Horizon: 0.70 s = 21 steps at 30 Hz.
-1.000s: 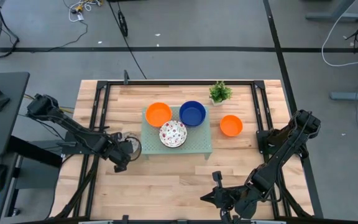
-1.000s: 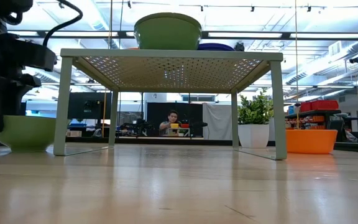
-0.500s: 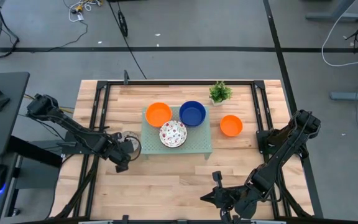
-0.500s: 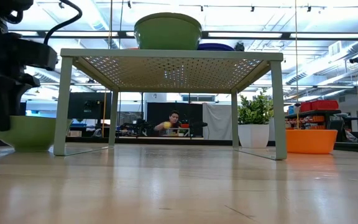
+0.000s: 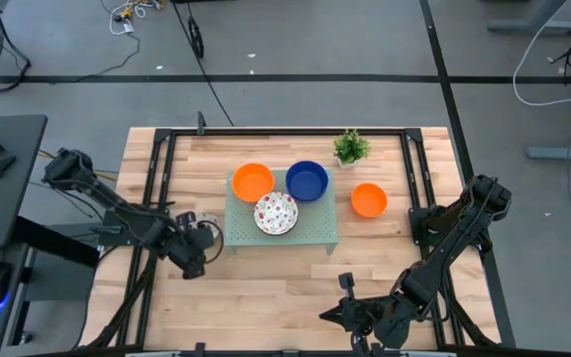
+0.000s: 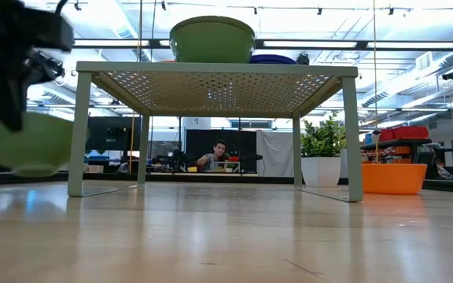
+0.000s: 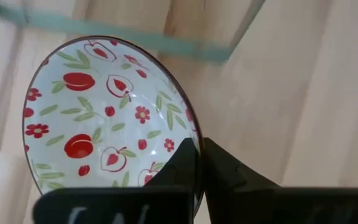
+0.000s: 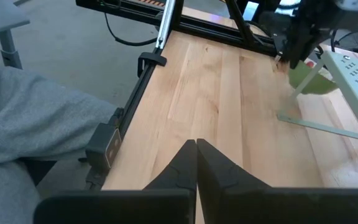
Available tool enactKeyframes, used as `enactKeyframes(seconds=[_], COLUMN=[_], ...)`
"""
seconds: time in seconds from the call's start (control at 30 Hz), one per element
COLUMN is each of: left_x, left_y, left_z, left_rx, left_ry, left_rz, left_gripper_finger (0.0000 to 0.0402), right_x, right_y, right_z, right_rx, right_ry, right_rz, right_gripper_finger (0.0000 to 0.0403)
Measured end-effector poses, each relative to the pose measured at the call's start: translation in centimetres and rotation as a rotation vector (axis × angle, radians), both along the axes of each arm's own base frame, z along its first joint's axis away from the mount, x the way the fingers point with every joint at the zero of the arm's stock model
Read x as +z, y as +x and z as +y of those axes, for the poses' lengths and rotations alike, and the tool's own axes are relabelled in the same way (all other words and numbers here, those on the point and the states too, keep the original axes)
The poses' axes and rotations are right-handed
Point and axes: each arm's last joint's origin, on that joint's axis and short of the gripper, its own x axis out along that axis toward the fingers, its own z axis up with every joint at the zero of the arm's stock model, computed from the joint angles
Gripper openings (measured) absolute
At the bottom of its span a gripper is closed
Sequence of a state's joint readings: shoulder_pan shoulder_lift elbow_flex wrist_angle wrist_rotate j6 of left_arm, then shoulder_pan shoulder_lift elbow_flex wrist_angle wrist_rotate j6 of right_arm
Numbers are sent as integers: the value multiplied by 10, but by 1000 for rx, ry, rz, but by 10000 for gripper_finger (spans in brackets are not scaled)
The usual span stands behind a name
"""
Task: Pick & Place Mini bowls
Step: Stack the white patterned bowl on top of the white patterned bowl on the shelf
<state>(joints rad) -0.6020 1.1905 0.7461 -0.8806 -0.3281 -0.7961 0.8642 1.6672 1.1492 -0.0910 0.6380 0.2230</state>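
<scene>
Four bowls (image 5: pixel 254 182) occupy the wooden table (image 5: pixel 266 288); cables cross grey floor (image 5: pixel 295 50).

Three mini bowls (image 5: pixel 276 196) on the tray — orange one (image 5: pixel 369 200) beside — patterned one (image 7: pixel 104 124) gripped.

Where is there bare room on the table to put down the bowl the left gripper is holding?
The left gripper holds a speckled bowl by its rim beside the green tray. The wood in front of the tray, toward the right gripper, is bare. The tray top is crowded with three bowls; an orange bowl and plant sit to its right.
</scene>
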Motion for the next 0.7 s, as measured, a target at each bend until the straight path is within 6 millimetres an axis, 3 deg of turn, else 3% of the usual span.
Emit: enactKeyframes(seconds=[0.2, 0.47, 0.7], left_x=[31, 103, 165], left_y=[1, -5, 9], left_z=[-10, -2, 0], left_rx=[-17, 68, -130], left_ry=[26, 161, 248], left_rz=[-48, -119, -327], left_gripper_finger=[11, 11, 11], right_x=[0, 0, 0], right_y=[0, 0, 1], right_z=[0, 0, -1], right_rx=[0, 0, -4], right_ry=[-1, -1, -2], right_rz=[1, 0, 0], right_gripper_finger=[6, 6, 6])
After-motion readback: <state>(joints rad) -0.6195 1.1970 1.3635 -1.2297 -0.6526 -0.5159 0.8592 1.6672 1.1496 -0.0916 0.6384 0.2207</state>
